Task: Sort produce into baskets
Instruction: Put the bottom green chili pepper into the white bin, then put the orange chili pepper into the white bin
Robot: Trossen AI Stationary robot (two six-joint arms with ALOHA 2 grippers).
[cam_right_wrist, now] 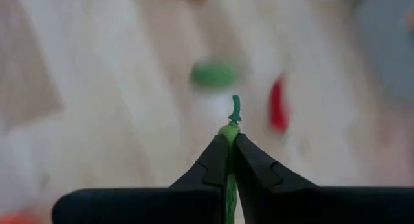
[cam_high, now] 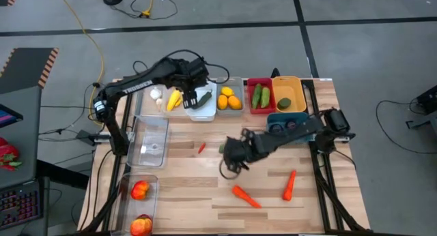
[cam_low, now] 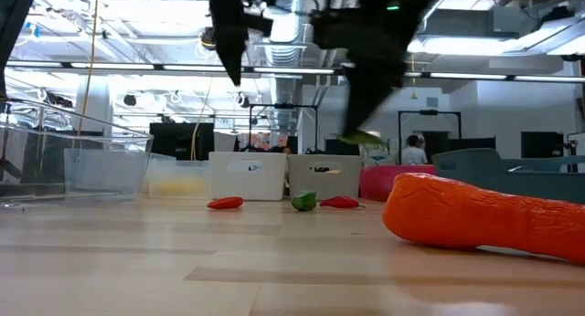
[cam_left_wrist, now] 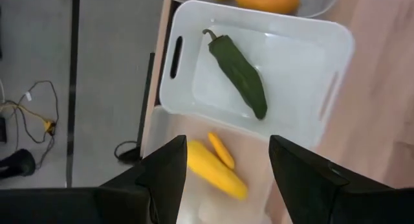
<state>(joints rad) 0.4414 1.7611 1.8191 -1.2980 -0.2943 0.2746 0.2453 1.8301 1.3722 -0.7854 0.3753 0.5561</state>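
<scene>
Green is the small chili (cam_right_wrist: 229, 130) that the right gripper (cam_right_wrist: 231, 143) pinches: in the right wrist view its two dark fingers (cam_right_wrist: 210, 166) are pressed together on it and the thin stem stands out above the tips. In the high view this gripper (cam_high: 232, 153) is at the middle of the frame, over the wooden table (cam_high: 191, 188). Below it, blurred, lie a round green piece (cam_right_wrist: 213, 74) and a red chili (cam_right_wrist: 277, 105).

The left gripper (cam_left_wrist: 226, 166) hangs at the upper middle of the high view with its fingers (cam_left_wrist: 171, 169) parted and nothing between them. White letters "TROSSEN" can be read on the left arm (cam_high: 136, 86).

Under the left gripper is a white basket (cam_left_wrist: 326, 49) with one dark green pepper (cam_left_wrist: 240, 72). Beside it a clear basket (cam_left_wrist: 259, 136) holds yellow pieces (cam_left_wrist: 207, 167); white garlic (cam_high: 156, 95) lies just to the left of them in the high view. To the right of the white basket stand a clear basket with lemons (cam_high: 229, 98), a red basket (cam_high: 250, 83) with cucumbers (cam_high: 260, 96), an orange-yellow basket (cam_high: 298, 82) with one green piece (cam_high: 284, 103), and a teal basket (cam_high: 278, 117) partly hidden by the right arm.

Two carrots (cam_high: 246, 196) lie on the table at the lower right. A small red chili (cam_high: 201, 148) lies left of the right gripper. On the left edge, one clear basket (cam_high: 151, 134) holds a small pale thing, and one other holds two red-and-yellow fruits (cam_high: 139, 189).
</scene>
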